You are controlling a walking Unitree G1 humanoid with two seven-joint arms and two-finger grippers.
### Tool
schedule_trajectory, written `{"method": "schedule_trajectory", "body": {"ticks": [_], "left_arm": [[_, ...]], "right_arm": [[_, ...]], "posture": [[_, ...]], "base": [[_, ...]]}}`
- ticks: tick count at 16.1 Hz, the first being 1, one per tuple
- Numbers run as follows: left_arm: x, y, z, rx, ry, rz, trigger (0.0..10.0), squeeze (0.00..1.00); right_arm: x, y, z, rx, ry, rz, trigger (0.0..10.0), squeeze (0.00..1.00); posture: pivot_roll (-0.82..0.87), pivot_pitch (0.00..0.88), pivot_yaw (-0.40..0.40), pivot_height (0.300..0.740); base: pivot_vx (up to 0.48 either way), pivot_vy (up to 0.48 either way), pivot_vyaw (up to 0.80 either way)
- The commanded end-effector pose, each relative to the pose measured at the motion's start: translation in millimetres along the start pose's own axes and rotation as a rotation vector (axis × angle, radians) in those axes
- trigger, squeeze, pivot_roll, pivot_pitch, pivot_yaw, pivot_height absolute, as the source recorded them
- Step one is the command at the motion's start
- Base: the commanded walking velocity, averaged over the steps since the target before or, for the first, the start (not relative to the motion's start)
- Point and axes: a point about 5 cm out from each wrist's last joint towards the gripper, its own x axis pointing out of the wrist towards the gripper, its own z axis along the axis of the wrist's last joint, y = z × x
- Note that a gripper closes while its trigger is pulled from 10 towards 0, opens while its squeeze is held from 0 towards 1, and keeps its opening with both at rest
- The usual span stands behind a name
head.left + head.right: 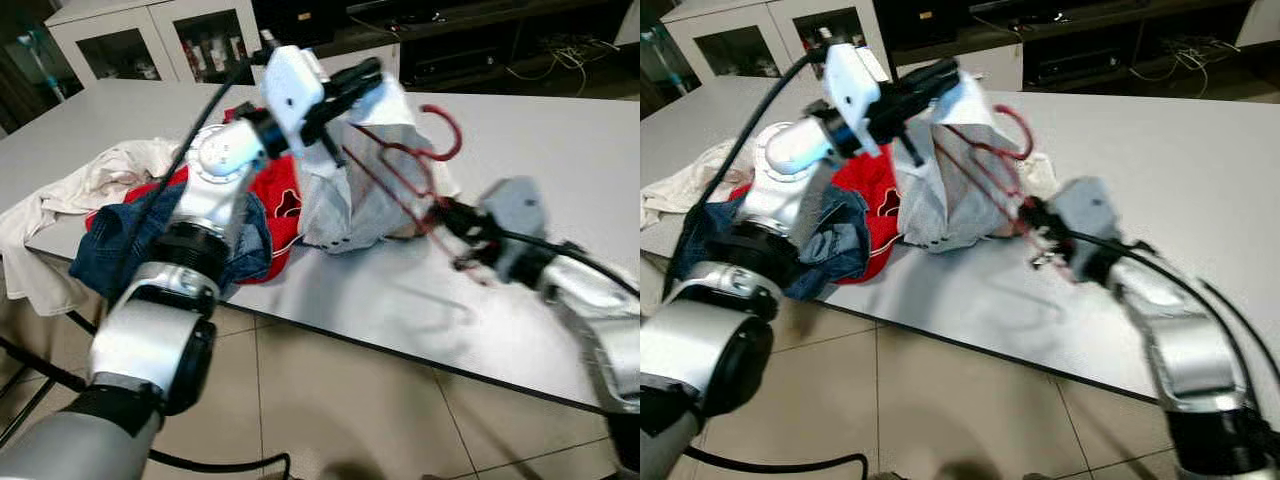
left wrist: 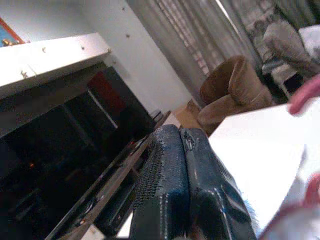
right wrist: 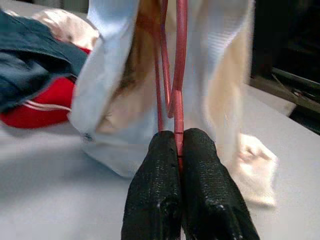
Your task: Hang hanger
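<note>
A pale blue-white shirt (image 1: 345, 195) hangs lifted over the table, with a red wire hanger (image 1: 400, 165) threaded inside it. The hanger's hook (image 1: 447, 128) pokes out at the shirt's right. My left gripper (image 1: 352, 82) is raised and shut on the shirt's top edge; its fingers (image 2: 170, 190) press together in the left wrist view. My right gripper (image 1: 447, 218) comes in low from the right and is shut on the hanger's lower wire. In the right wrist view the red wire (image 3: 179, 100) runs up from between the black fingers (image 3: 157, 190) into the open shirt (image 3: 100, 85).
A heap of clothes lies on the grey table (image 1: 560, 150) to the left: a red garment (image 1: 278, 195), blue denim (image 1: 115, 240) and a cream cloth (image 1: 95, 180). White cabinets (image 1: 130, 40) stand behind. Tiled floor (image 1: 330, 400) lies below the table's front edge.
</note>
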Motion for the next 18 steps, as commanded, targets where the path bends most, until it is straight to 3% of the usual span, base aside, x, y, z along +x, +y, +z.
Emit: {"method": "schedule_trajectory", "body": {"ticks": [1, 9, 11, 15, 18], "left_arm": [[-2.1, 4.1, 4.5, -0.003, -0.024, 0.011, 10.0, 0.16], [-0.8, -26.0, -1.4, -0.067, -0.037, -0.06, 10.0, 0.15], [-2.3, -27.9, -3.0, -0.077, -0.021, -0.065, 10.0, 0.07], [0.0, -32.4, -0.2, -0.101, -0.035, -0.075, 10.0, 0.09], [-1.3, -30.7, -0.7, -0.053, -0.016, -0.063, 10.0, 0.0]], "right_arm": [[4.7, 3.9, 5.7, -0.006, -0.023, 0.023, 10.0, 0.0], [27.9, 9.5, 18.9, 0.027, -0.096, 0.005, 10.0, 0.0], [28.8, 9.0, 19.2, 0.031, -0.105, -0.005, 10.0, 0.0], [31.9, 10.9, 24.1, 0.047, -0.149, -0.018, 10.0, 0.0], [30.8, 9.6, 23.8, 0.047, -0.159, -0.025, 10.0, 0.0]], "posture": [[-0.2, 0.0, 0.169, 0.74], [-0.19, 0.0, 0.158, 0.74], [-0.18, 0.0, 0.152, 0.74], [-0.18, 0.0, 0.152, 0.74], [-0.18, 0.0, 0.153, 0.74]], "base": [[0.0, 0.0, 0.0], [0.0, 0.0, 0.0], [0.0, 0.0, 0.0], [0.0, 0.0, 0.0], [0.0, 0.0, 0.0]]}}
